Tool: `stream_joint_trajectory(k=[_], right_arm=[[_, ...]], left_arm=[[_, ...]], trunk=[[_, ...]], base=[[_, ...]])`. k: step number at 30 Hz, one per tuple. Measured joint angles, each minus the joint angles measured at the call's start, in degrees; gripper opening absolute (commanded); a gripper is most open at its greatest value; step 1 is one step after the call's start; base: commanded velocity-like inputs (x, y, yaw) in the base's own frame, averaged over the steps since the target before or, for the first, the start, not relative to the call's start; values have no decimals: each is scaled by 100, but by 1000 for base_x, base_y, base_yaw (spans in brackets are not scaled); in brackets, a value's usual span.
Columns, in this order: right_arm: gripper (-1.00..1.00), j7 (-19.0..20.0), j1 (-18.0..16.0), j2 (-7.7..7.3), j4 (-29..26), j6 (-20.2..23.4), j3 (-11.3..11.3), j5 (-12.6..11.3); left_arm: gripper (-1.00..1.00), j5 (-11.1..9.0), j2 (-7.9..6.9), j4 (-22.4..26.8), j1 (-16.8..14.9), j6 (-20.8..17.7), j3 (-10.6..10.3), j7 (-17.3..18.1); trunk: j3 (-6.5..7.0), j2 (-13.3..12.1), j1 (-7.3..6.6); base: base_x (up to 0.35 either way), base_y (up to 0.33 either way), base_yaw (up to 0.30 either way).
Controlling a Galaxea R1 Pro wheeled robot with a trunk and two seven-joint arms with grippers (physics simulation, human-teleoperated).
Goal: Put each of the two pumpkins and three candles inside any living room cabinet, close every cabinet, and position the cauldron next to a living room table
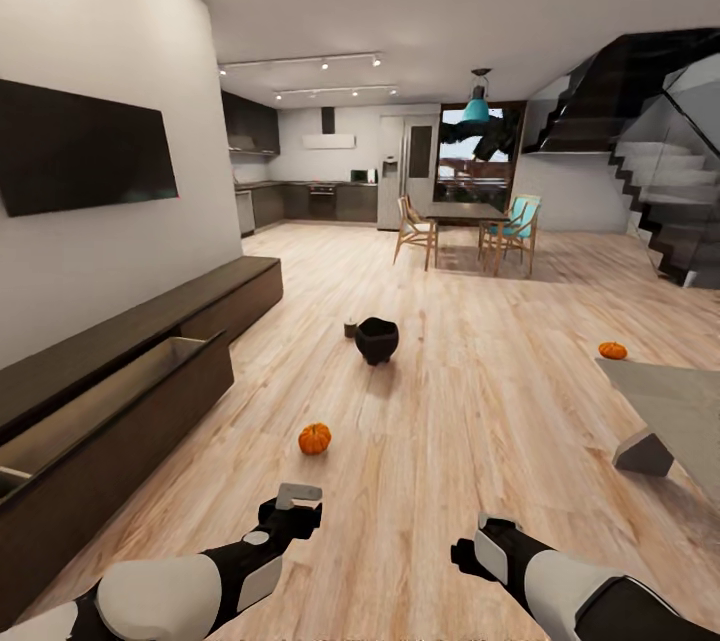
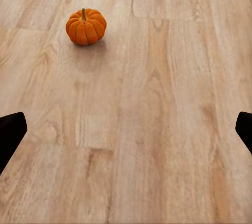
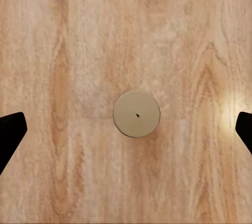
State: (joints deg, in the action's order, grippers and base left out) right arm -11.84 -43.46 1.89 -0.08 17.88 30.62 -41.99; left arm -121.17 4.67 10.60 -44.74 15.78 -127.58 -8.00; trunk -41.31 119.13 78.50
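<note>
Now I hold my right claw (image 1: pixel 466 553) spread wide, poised straight above a candle (image 3: pixel 137 114) on the floor, while my left claw (image 1: pixel 296 498), likewise apart, faces a pumpkin (image 2: pixel 86 26) just ahead.

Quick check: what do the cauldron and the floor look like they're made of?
Cauldron: glossy black, maybe glazed ceramic or enamelled metal, judging by its soft highlights; it's hard to tell. Floor: light wood planks with visible grain and seams, satin sheen; possibly laminate.

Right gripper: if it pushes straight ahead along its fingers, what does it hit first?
Probably the candle. It stands on the plank floor, centred between the open right gripper fingertips, seen top-down. How far off it is, the view doesn't tell.
</note>
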Motion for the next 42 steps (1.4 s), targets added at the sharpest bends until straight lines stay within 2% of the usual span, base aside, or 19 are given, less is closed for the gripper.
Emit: stream_joint_trajectory(k=[19,30,42], right_arm=[[100,-88,0,34,0,65,72,26],[100,-228,0,15,-1,722,90,55],[100,-167,0,33,-4,785,88,49]], left_arm=[[100,2,2,1,0,-2,-1,-15],[100,2,9,1,0,-9,-3,-17],[100,2,16,9,0,-10,-3,-17]], trunk=[[-341,762,418],[-538,1203,659],[-754,1685,923]], base=[[0,0,-1],[0,0,0],[0,0,0]])
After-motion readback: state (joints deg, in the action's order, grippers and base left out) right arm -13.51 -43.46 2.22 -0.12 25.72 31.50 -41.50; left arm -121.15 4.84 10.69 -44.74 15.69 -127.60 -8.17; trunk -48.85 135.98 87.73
